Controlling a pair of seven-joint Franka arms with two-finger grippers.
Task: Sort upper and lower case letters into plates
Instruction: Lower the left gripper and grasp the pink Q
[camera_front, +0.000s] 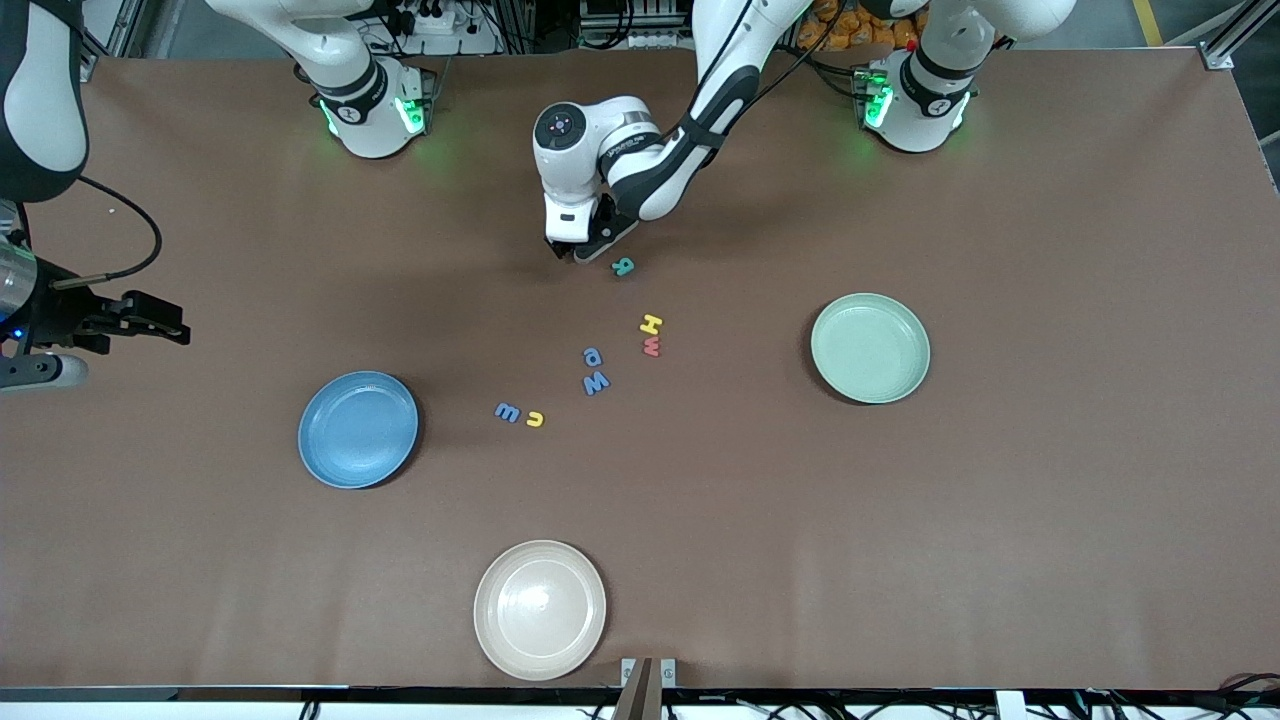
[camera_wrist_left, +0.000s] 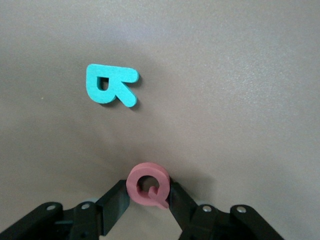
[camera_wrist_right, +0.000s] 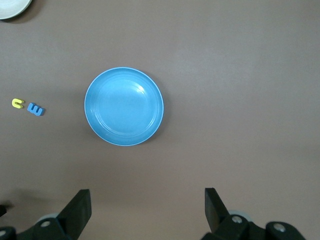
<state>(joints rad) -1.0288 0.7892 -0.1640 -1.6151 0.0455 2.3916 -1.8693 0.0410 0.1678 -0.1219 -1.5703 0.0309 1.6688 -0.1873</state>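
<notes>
My left gripper is part open around a pink-red letter Q that lies flat on the table beside a teal letter R. In the front view that gripper sits next to the teal R. A yellow H, red w, blue a, blue W, blue m and yellow u lie between the blue plate and the mint green plate. My right gripper is open and empty at the right arm's end of the table.
A cream-white plate lies near the table's front edge. The right wrist view shows the blue plate, the blue m, the yellow letter and a corner of the cream plate.
</notes>
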